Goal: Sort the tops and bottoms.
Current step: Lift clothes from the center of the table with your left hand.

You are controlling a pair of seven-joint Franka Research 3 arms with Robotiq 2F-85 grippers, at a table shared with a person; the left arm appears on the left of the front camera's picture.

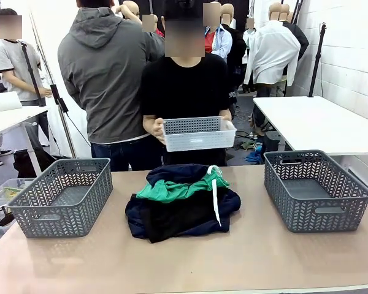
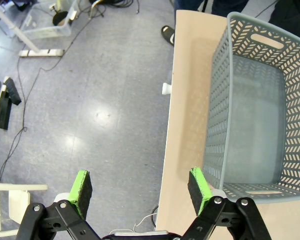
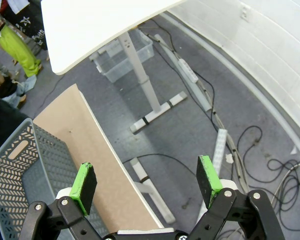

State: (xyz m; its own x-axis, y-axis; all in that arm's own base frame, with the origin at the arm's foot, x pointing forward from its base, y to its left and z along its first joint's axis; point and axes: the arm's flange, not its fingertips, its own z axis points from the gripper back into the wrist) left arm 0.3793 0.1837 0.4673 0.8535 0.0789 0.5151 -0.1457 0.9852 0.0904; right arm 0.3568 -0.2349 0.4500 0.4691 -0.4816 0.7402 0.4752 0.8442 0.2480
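A pile of clothes lies in the middle of the table [image 1: 190,263]. On top are the bright green bottoms [image 1: 181,188] with a white drawstring [image 1: 216,196] hanging down the front. Under them lie dark navy and black garments [image 1: 172,217]; which of these are tops I cannot tell. My left gripper [image 2: 140,192] hangs open above the table's left edge, beside a grey basket [image 2: 255,110]. My right gripper [image 3: 147,185] is open above the table's right edge and the floor, with a grey basket [image 3: 20,185] to its left. Both hold nothing.
Two grey lattice baskets stand on the table, one at the left [image 1: 64,196] and one at the right [image 1: 313,190]. A person in black [image 1: 184,92] at the far side holds a small white basket [image 1: 199,133]. A white table [image 1: 319,122] stands behind on the right.
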